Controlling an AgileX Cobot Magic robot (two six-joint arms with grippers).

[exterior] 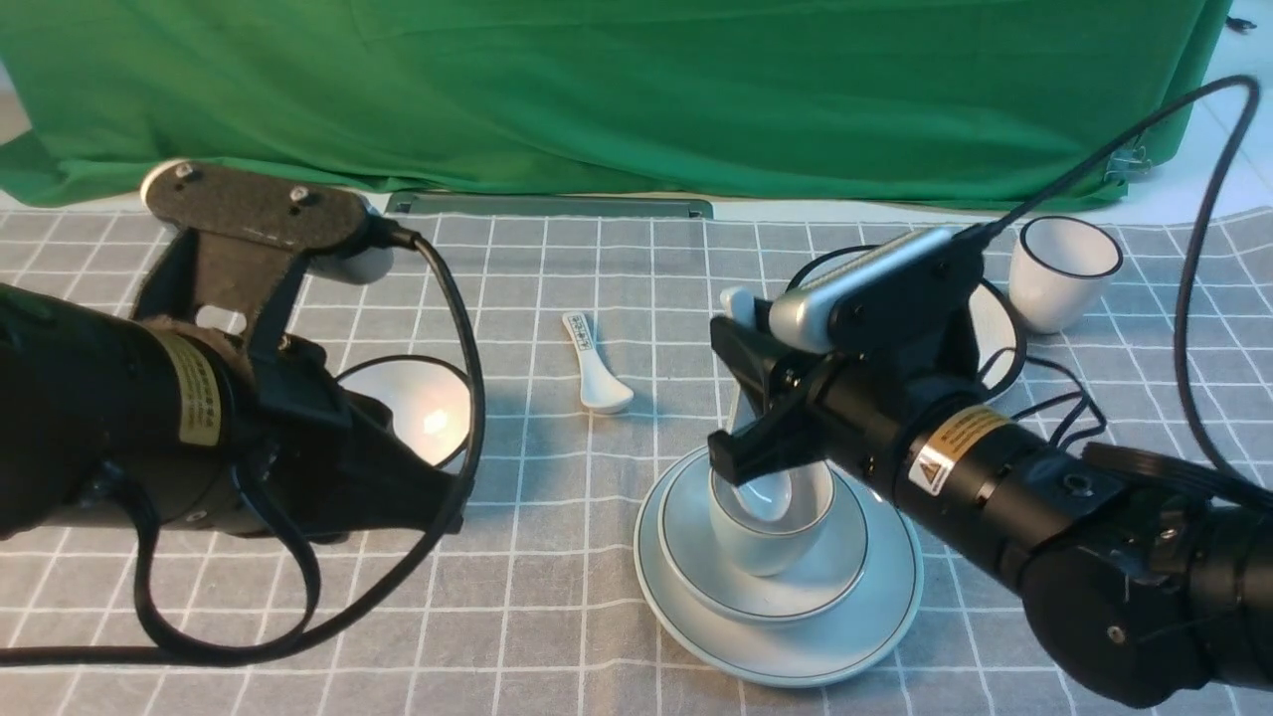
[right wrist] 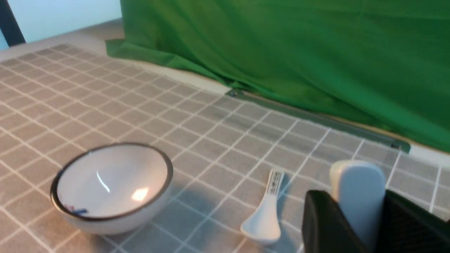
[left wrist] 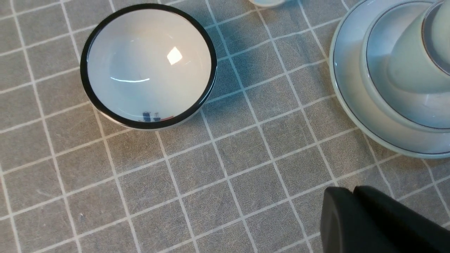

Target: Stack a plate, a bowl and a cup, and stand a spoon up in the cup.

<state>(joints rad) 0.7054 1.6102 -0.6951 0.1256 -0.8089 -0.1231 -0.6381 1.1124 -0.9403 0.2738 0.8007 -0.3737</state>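
The stacking itself looks done. The large plain pale grey-white round plate (exterior: 786,651) lies at the lower centre-right of the front view. The shallow pale grey-white bowl with a thin dark rim line (exterior: 843,572) rests on it, and the small handleless pale grey-white cup (exterior: 761,542) stands in that bowl.

The step in hand, I judge, is the last one: standing the plain white ceramic soup spoon (exterior: 771,494) in the cup. Its scoop is already down inside the cup, and its handle rises, slightly tilted, toward mid-frame. The right hand (exterior: 734,403) is closed partway, its two black fingers pinching that handle.

The next move probably calls for letting the scoop settle, then opening gently and drawing clear without dragging the handle. The cup looks light and could tip.

The left hand (left wrist: 353,192) is fully closed and holds nothing. It hangs high over the grey checked cloth surface (left wrist: 246,158), near a deeper white bowl with a thick black rim (left wrist: 147,66).

The right wrist view shows the handle's end held between the fingers but none of the stack; only the front view shows the scoop in the cup. The left wrist view shows the left fingers pressed together, which the arm hides in the front view. A smaller white spoon with a dark-patterned handle (exterior: 600,373) lies apart, mid-frame.
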